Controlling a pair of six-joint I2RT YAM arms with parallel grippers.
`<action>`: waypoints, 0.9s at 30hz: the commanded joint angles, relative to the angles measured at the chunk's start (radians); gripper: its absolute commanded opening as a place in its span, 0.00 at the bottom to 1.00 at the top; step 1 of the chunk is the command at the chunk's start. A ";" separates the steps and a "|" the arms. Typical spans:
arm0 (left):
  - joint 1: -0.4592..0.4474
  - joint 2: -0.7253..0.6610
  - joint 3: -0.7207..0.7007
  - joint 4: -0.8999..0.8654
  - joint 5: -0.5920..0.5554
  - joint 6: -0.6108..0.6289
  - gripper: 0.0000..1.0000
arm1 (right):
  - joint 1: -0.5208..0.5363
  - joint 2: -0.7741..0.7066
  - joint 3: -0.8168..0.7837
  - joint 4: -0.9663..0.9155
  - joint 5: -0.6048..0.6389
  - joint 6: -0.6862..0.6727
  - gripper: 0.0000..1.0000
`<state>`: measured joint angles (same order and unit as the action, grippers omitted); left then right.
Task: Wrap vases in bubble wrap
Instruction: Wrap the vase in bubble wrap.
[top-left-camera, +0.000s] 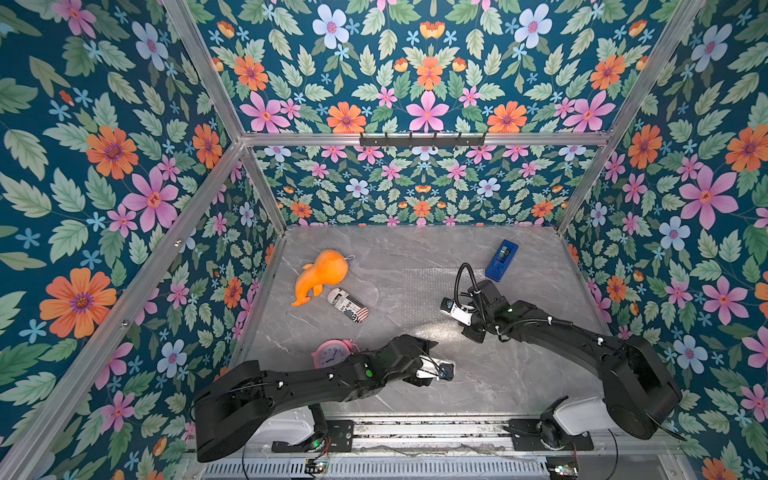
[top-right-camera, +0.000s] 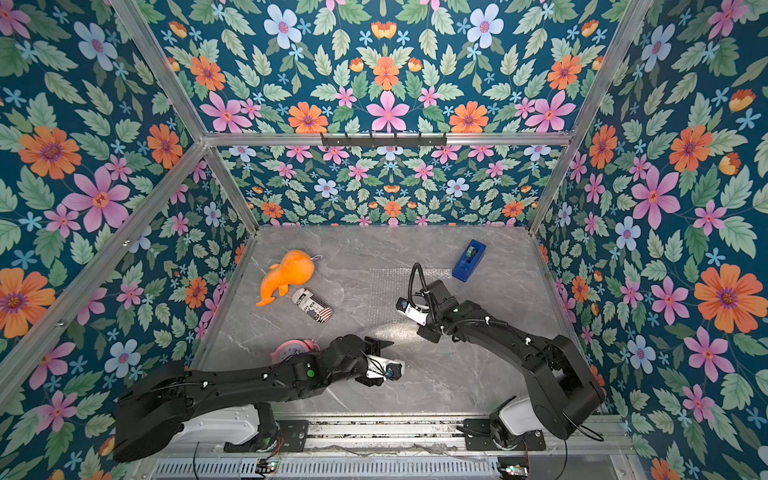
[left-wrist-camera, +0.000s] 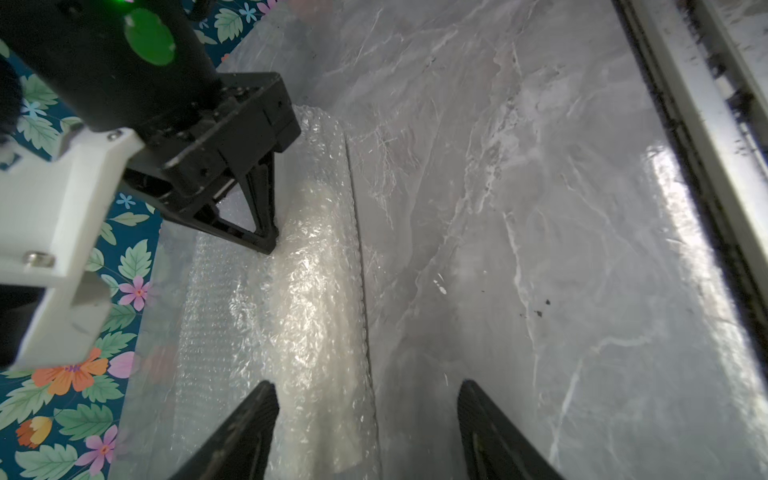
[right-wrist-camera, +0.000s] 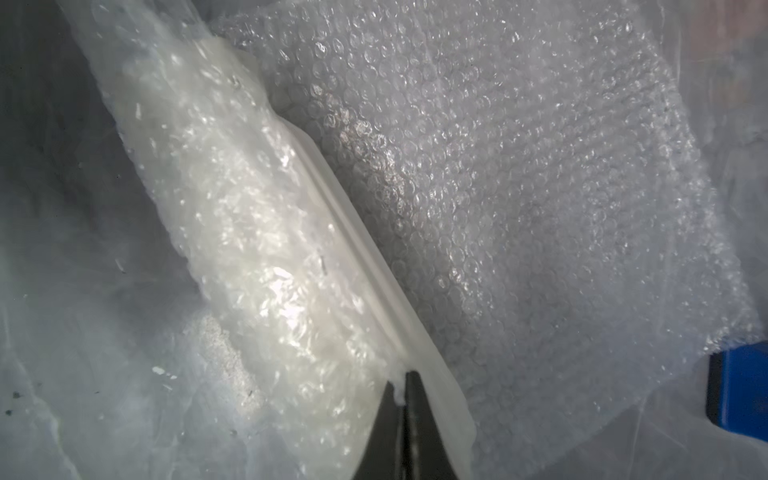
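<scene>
The bubble wrap (right-wrist-camera: 519, 187) lies flat on the marble table, faint in both top views (top-left-camera: 428, 286) (top-right-camera: 386, 286). One edge is folded over the white vase (right-wrist-camera: 249, 232), which lies on its side under the fold (left-wrist-camera: 307, 291). My right gripper (right-wrist-camera: 401, 382) is shut, pinching the wrap's folded edge beside the vase. From the left wrist view it (left-wrist-camera: 266, 243) points down onto the roll. My left gripper (left-wrist-camera: 368, 399) is open, and the wrapped vase's end lies between its fingers, close to one finger (left-wrist-camera: 257, 415). In both top views the arms partly hide the wrapped vase.
An orange plush toy (top-left-camera: 320, 274) and a printed can (top-left-camera: 348, 309) lie at the back left. A pink alarm clock (top-left-camera: 332, 353) sits partly under the left arm. A blue tape dispenser (top-left-camera: 501, 259) (right-wrist-camera: 739, 386) stands at the wrap's far right corner. Flowered walls enclose the table.
</scene>
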<state>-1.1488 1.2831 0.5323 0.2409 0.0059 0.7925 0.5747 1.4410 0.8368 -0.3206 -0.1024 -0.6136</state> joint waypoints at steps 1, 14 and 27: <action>0.030 0.036 0.022 0.058 -0.002 0.035 0.73 | -0.004 0.012 -0.004 -0.102 0.014 -0.023 0.00; 0.116 0.153 0.096 0.012 0.137 0.131 0.75 | -0.034 -0.004 -0.004 -0.133 0.023 -0.022 0.00; 0.168 0.265 0.161 0.007 0.156 0.179 0.75 | -0.053 0.051 0.030 -0.174 0.032 -0.060 0.00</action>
<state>-0.9928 1.5436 0.6884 0.2504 0.1501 0.9550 0.5243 1.4750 0.8673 -0.3500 -0.0986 -0.6456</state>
